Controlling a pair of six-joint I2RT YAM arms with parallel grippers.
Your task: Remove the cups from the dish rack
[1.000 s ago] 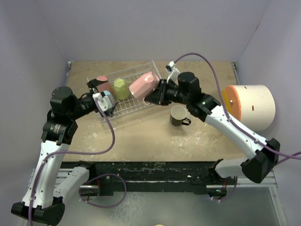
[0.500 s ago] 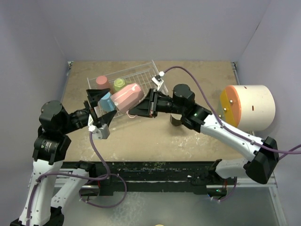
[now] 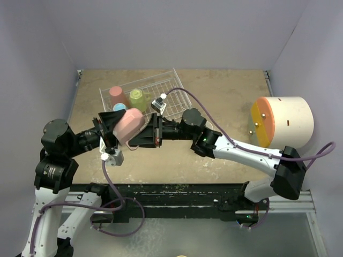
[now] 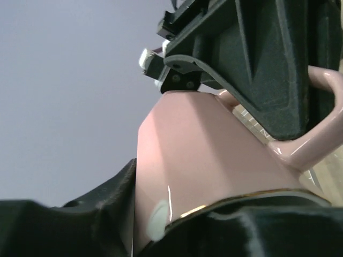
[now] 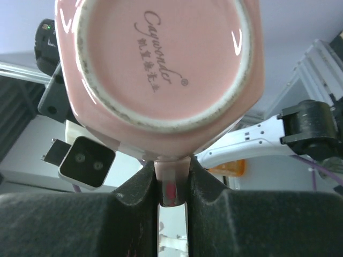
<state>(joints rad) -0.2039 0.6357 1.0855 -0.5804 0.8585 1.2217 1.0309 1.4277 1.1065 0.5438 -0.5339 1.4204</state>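
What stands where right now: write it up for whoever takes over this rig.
Right gripper shut on the handle of the light pink ceramic mug, held aloft clear of the white wire dish rack.
Left gripper at that mug's open end; grip unclear.
In the rack: coral-red mug, yellow-green mug, light blue mug.
Done: grey-brown mug set down on the table, right of the rack.
To do: place the pink one, unload three.

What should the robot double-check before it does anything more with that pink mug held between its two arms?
1. Right gripper pinching the handle of the light pink mug: ok.
2. Left gripper firmly on the mug: cannot tell.
3. Mug lifted out of the dish rack: ok.
4. Free table space to set it on: ok.
5. Rack emptied: not ok; coral-red cup, yellow-green cup and light blue cup are inside.
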